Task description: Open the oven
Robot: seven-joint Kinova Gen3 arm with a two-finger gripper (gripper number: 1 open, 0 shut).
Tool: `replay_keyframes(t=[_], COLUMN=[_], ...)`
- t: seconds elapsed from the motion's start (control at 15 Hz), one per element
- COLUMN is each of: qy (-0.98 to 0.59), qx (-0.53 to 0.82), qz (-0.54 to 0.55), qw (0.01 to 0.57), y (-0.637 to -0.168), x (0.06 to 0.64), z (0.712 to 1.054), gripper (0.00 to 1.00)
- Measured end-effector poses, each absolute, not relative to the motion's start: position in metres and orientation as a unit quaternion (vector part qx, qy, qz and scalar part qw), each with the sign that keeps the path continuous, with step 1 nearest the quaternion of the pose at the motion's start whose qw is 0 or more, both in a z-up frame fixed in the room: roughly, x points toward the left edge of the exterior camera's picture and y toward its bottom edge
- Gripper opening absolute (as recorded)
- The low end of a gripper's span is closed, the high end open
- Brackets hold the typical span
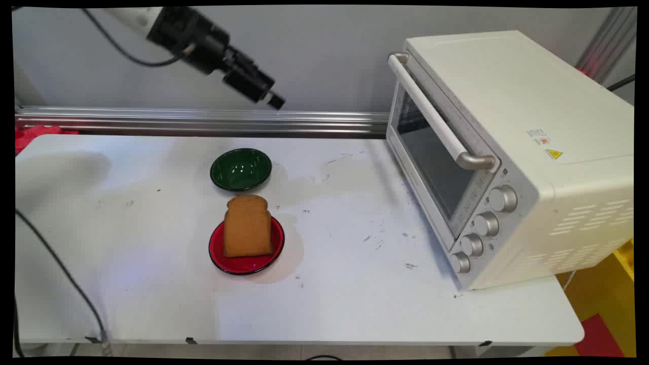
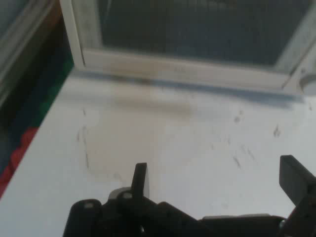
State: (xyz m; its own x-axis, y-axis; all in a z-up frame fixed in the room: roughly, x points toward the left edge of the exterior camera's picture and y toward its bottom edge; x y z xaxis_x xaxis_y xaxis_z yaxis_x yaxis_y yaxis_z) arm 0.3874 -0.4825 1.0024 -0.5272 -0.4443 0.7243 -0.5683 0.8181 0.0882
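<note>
My tool (image 2: 217, 180) hangs high over the tabletop's (image 1: 355, 299) far side, fingers (image 2: 140, 178) spread wide apart and gripping nothing, aimed toward the oven (image 1: 507, 157). Below it sits a green bowl (image 1: 241, 170), bare inside. Just nearer to me, a brown bread slice (image 1: 247, 225) stands on a red plate (image 1: 246, 263), hiding the plate's middle. The oven door is closed; in the hand view only its lower part shows, blurred.

We see a robotics lab: a scuffed white desk (image 1: 355, 304) against a bare wall with an aluminium rail (image 1: 203, 121), cables, a toaster oven (image 1: 532, 167) as prop.
</note>
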Motion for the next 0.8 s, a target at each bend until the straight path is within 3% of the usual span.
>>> replay_keyframes(t=[0.8], qy=[-0.862], qx=[0.275], qz=[0.074], qw=[0.419], y=[-0.523], x=[0.309], z=[1.06], gripper=[1.0])
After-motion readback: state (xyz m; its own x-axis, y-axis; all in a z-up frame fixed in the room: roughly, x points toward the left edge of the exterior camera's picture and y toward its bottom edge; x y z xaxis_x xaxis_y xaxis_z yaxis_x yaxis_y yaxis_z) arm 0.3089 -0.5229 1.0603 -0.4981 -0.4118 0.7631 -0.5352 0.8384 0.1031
